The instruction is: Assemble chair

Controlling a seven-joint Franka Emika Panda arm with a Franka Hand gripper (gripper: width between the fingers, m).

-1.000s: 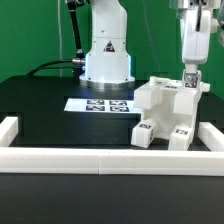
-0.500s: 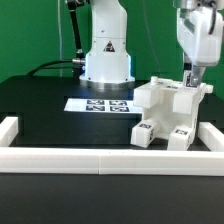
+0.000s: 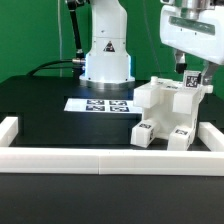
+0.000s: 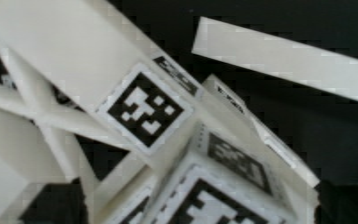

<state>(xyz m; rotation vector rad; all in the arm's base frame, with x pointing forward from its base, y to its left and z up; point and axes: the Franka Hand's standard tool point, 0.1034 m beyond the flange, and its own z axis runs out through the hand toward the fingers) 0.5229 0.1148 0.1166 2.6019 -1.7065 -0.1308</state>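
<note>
Exterior view: the small white blocky plastic chair (image 3: 168, 112) was seen lying tipped over on the black table (image 3: 40, 110), at that view's right, just behind the low white border rail (image 3: 100, 155). The two-finger gripper (image 3: 192, 72) was poised just above its top, jaws spread, nothing clasped.

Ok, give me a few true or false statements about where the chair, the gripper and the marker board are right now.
The gripper is shut on the chair. False: its jaws stand open over the chair's top.
The chair lies to the exterior view's right of the marker board. True.
The marker board lies on the chair. False: it lies flat on the black table.
A white border rail runs along the table's near side. True.
</note>
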